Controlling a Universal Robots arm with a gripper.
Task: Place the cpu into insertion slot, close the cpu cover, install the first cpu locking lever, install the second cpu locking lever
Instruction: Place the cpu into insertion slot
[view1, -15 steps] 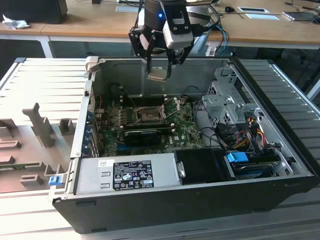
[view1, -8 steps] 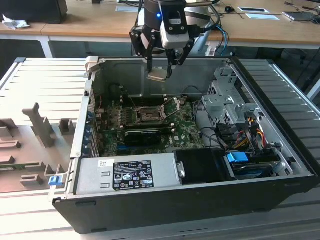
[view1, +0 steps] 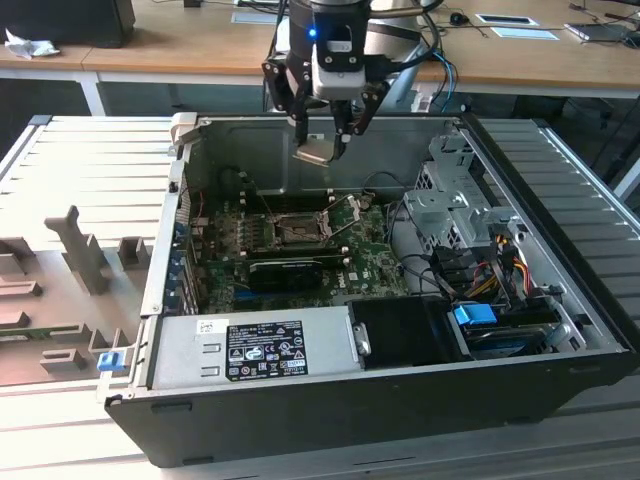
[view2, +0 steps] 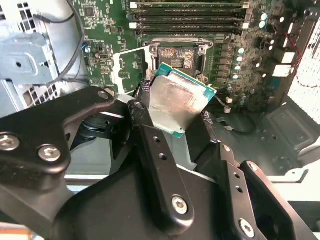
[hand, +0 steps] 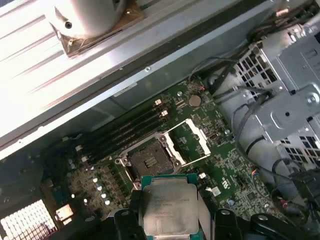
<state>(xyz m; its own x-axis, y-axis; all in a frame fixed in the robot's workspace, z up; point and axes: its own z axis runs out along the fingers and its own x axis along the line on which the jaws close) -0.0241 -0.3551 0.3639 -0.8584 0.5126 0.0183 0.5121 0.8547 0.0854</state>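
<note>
Claw: the gripper (view1: 322, 146) hangs over the open computer case (view1: 400, 410), its fingers pinching the cpu by two opposite edges.
Cpu: the cpu (view1: 314, 153) sits between the fingertips, metal top up and slightly tilted, well clear of the board; it is also seen in the first wrist view (hand: 167, 205).
Insertion slot: the insertion slot (view1: 297, 232) lies below the claw, bare and dark-centred, with nothing seated in it.
Cpu cover: the cpu cover (hand: 171, 148) stands swung open on the slot's side toward the metal drive cage, out of the drop path.
Step in hand: carrying the chip to the socket, early in the task.
Doing it well: level the chip, square its edges to the socket rim, come straight down, and release only once it lies flat; no pressing.
Surface: to the exterior view's left of the claw, grey moulded holders (view1: 80, 255); under the case, a ribbed grey table (view1: 570, 170); to the exterior view's right of the claw, a metal drive cage (view1: 455, 190).
Room: wooden desks (view1: 150, 50) behind the claw.
</note>
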